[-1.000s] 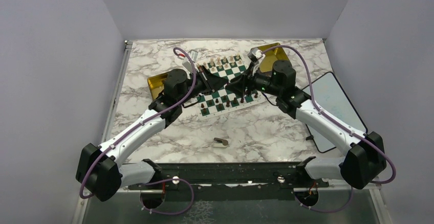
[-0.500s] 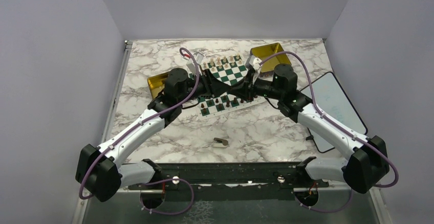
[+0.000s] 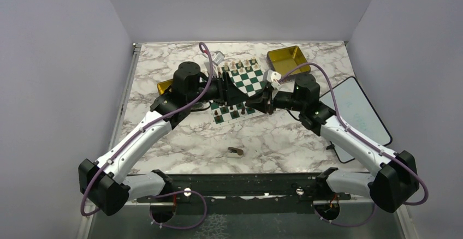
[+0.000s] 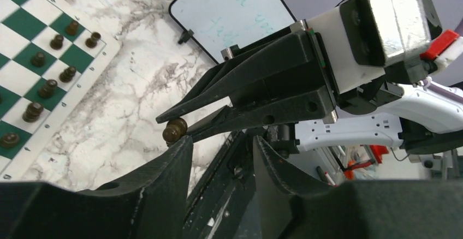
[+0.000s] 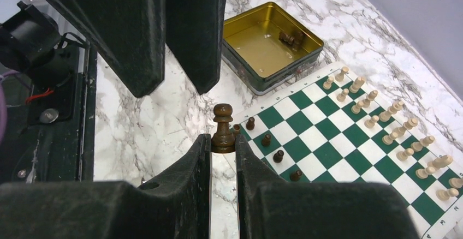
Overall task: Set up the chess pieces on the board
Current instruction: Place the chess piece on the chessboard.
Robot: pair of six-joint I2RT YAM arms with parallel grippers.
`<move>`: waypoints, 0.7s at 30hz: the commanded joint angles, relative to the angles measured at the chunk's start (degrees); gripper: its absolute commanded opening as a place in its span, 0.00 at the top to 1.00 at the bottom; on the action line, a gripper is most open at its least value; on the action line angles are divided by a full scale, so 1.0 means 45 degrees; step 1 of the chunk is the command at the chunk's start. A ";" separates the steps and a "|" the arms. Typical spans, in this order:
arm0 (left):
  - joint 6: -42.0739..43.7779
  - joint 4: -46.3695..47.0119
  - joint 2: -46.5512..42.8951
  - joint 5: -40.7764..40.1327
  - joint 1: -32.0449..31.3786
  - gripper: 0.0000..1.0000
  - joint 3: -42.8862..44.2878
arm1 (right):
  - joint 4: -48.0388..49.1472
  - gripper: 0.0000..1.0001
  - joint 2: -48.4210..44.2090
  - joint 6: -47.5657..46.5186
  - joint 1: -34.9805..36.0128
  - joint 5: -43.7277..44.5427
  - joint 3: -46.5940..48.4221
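While the right gripper (image 5: 223, 141) is pinching a dark brown knob-topped chess piece (image 5: 223, 127) between its jaw tips, the left gripper (image 4: 222, 142) is gaping empty opposite, above the green-and-white checked board (image 5: 297, 147).

The way between the left gripper (image 4: 223, 143) and right gripper (image 5: 223, 141) was all but closed: they were set tip to tip over the board's (image 3: 248, 81) near side, the right one clamped on a dark piece (image 5: 223, 127), the left one's jaws spread just beside it. Below, the near rows were crowded with dark pieces (image 4: 46, 89), the far rows with pale pieces (image 5: 382, 119); bare squares were left between. A tin (image 5: 262, 48) was set just beside the board.
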 commanded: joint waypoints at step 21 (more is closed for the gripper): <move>0.1172 -0.3153 0.1540 0.0345 -0.0059 0.63 0.2211 | 0.0853 0.96 -0.0744 -0.0304 0.0031 -0.0786 -0.0391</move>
